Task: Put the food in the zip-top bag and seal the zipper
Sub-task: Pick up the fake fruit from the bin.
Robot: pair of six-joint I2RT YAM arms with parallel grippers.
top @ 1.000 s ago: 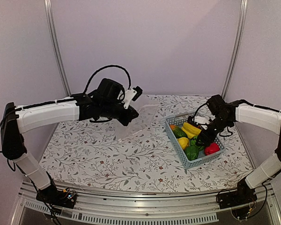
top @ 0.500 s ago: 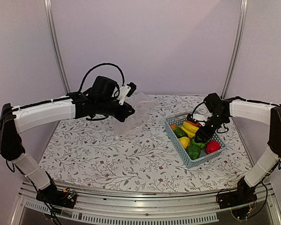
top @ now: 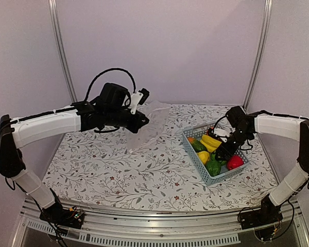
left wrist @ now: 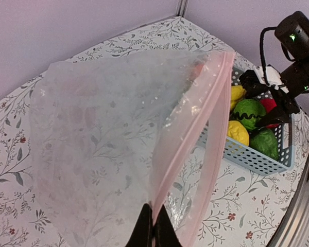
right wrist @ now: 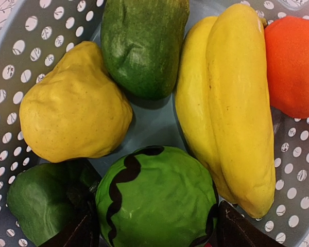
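Right tool hangs low inside the light-blue basket, its two fingers spread and standing on either side of the striped green watermelon; whether they press on it yet I cannot tell. Beside the watermelon lie the yellow banana, the lemon, the orange and two green pieces, all in the basket, with the red apple at its near end. None of the food is in the bag.

Across the desk, well apart from the basket, the left tool is pressed together, pinching the zip-top bag by its mouth edge. The bag hangs lifted, and its pale pink zipper lies unsealed and gaping towards the basket.

This looks like the first pick. Next, the right tool needs to close firmly on the round, slippery watermelon, lift it clear of its neighbours and carry it into the open mouth.
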